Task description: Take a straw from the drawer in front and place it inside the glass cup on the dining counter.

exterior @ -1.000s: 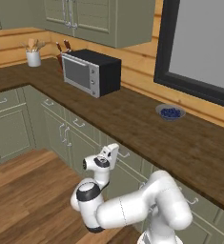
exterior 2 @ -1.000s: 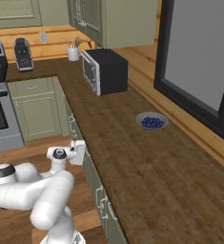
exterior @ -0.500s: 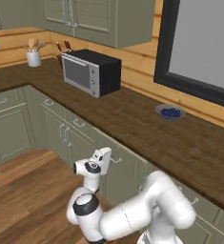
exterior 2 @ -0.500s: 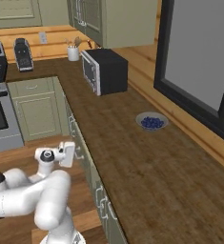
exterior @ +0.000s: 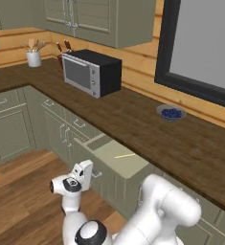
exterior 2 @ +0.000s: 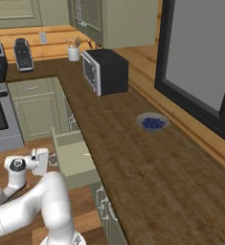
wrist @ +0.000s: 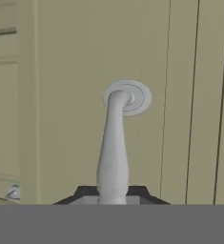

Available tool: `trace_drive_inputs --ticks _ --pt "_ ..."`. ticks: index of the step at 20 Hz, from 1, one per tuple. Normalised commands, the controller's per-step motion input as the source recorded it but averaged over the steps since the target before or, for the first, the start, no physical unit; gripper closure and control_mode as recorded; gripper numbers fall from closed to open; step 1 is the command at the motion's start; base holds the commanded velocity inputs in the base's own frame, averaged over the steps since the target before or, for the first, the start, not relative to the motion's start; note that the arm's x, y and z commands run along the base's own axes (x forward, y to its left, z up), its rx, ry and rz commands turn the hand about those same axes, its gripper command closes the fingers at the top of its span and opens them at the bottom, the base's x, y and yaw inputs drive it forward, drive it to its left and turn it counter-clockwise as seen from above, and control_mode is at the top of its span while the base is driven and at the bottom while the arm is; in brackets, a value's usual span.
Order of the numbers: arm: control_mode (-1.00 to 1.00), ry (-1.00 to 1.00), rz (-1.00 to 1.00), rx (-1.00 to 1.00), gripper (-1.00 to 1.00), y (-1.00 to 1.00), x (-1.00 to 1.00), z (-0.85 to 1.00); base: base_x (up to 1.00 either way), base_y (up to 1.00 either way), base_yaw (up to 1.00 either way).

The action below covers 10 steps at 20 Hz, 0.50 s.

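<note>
The gripper (wrist: 112, 193) is seen clamped on the silver bar handle (wrist: 114, 143) of the drawer (exterior: 115, 165); in the hand view the handle runs from its round mount on the sage-green panel front down between the dark finger tips, which are closed against it. In the left base view the hand (exterior: 82, 175) is held at the drawer front, low and in front of the cabinets.

The drawer stands pulled out from under the worktop. The straw (exterior: 125, 155), thin and pale yellow, lies flat on the pale drawer floor, behind the panel front and so beyond the gripper, well apart from the fingers. In the right base view it shows as a short light line (exterior 2: 87, 154) near the worktop edge.

The dark wood worktop (exterior: 190, 148) runs over green cabinets. On it are noted a black and silver microwave (exterior: 91, 72), a small bowl of blueberries (exterior: 171, 113) and a white utensil holder (exterior: 33, 58) in the corner. A large dark-framed window (exterior: 200, 48) is set above the wood-panelled wall. A stove (exterior 2: 0, 119) and a coffee machine (exterior 2: 23, 53) are recorded in the right base view. The floor is brown wood plank.
</note>
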Motion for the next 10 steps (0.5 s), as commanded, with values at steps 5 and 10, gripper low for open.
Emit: trace_drive_inputs --ticks 5,10 --pt "-1.00 0.08 0.09 0.00 -1.00 1.00 -0.79 0.00 0.00 0.00 0.00" --pt "-1.00 0.14 0.07 0.06 -1.00 0.97 -0.61 0.27 0.00 0.00 0.00"
